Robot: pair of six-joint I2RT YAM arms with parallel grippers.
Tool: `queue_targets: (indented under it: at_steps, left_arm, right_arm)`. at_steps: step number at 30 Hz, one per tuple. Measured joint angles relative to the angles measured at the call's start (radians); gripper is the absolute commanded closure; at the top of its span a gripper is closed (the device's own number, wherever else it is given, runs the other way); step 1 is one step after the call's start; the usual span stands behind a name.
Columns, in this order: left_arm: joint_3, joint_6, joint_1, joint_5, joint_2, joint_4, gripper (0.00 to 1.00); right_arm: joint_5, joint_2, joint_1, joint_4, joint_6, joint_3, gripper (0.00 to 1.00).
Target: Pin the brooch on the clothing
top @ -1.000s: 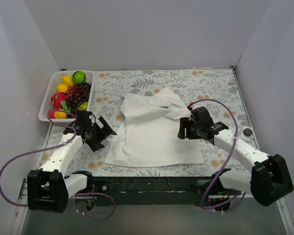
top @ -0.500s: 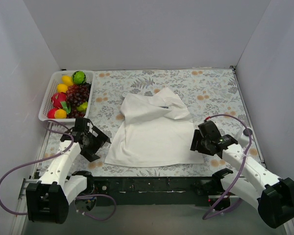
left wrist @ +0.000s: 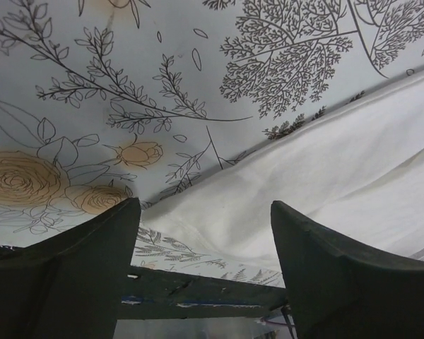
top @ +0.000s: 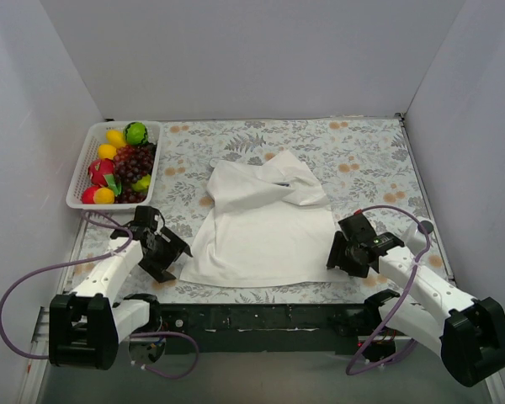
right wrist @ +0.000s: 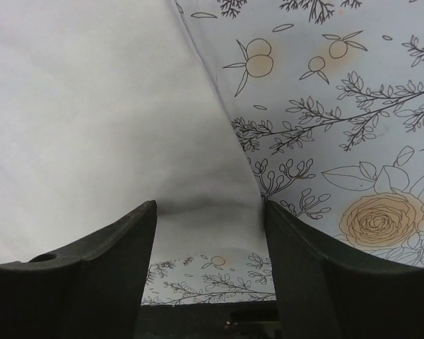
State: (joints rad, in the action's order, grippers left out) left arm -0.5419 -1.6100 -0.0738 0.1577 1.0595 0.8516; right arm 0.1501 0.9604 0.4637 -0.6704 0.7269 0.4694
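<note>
The right end effector (top: 343, 252) has pulled back from the far right part of the shirt, where it was a second ago. It is now hovering at the near right corner of the white T-shirt (top: 261, 227). The left end effector (top: 175, 251) has also shifted nearer its base and is sitting just beside the shirt's near left corner. The shirt itself is lying as it did before.

In the left wrist view the left end effector (left wrist: 205, 212) is standing released, with nothing between its two dark fingers (left wrist: 78, 268). The shirt's edge (left wrist: 339, 162) is running across the floral surface (left wrist: 127, 70) beyond them. In the right wrist view the right end effector (right wrist: 210, 212) is likewise spread wide and gripping nothing. The shirt's corner (right wrist: 92, 106) is lying on the surface (right wrist: 339, 106) between and beyond its fingers (right wrist: 92, 268).

By count, one T-shirt is lying in the middle of the floral surface (top: 362, 160), flat at its near end and rumpled at its far end. Two arms are flanking it, one at each near corner. One white basket (top: 77, 181) is sitting at the far left, well apart from the shirt. It is holding one bunch of dark grapes (top: 133, 160), two green fruits (top: 135, 133) and some red and yellow pieces. The brooch is too small to make out in any view.
</note>
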Motion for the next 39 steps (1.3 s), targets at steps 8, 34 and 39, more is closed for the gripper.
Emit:
queue_targets:
  at_steps: [8, 34, 39]
  left_arm:
    - [0.031, 0.008, -0.042, 0.062, 0.071, -0.049, 0.63]
    - [-0.210, 0.103, -0.079, 0.094, 0.043, -0.165, 1.00]
    - [-0.408, 0.160, -0.079, 0.118, 0.113, -0.246, 1.00]
  right_arm:
    - [-0.066, 0.031, -0.005, 0.043, 0.001, 0.002, 0.39]
    - [-0.103, 0.058, -0.003, 0.127, -0.156, 0.227, 0.99]
    - [-0.071, 0.095, -0.003, 0.179, -0.232, 0.436, 0.99]
